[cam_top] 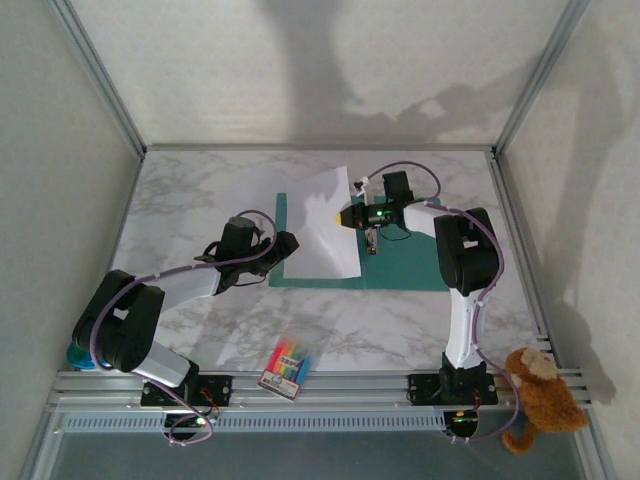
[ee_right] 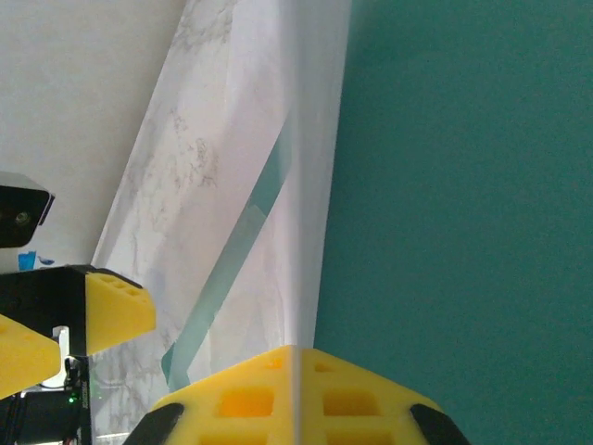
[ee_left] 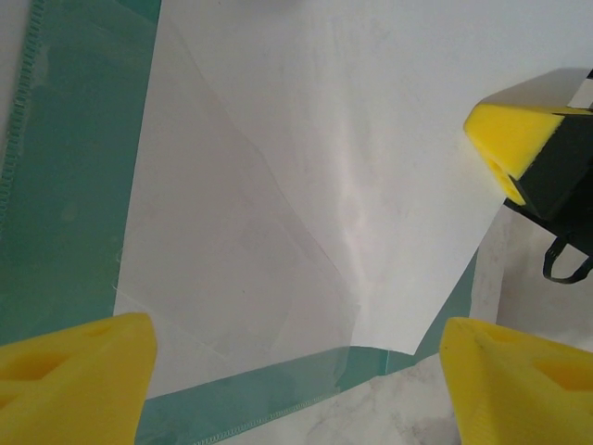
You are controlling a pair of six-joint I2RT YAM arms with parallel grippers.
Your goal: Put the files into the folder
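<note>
Overhead view from behind; both wrist views close above the files (ee_left: 306, 185)

Files (cam_top: 325, 230): thin matt white paper. Folder (cam_top: 405, 268) beneath: smooth teal, plastic-looking, slight sheen. Table (cam_top: 400, 320): smooth marble-look.

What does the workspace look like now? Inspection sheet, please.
Surface: marble-patterned table, no spills seen.
Job's things: thin teal-green plastic folder lies open; white paper sheets lie skewed over its left half.
Clutter: small packet of coloured pens near the front edge.
Grippers: left gripper open above the sheets' near edge; right gripper shut on the sheets' edge.
Cables: lilac cables loop along both arms.
Surroundings: brown plush teddy bear outside the front right corner; white walls.
</note>
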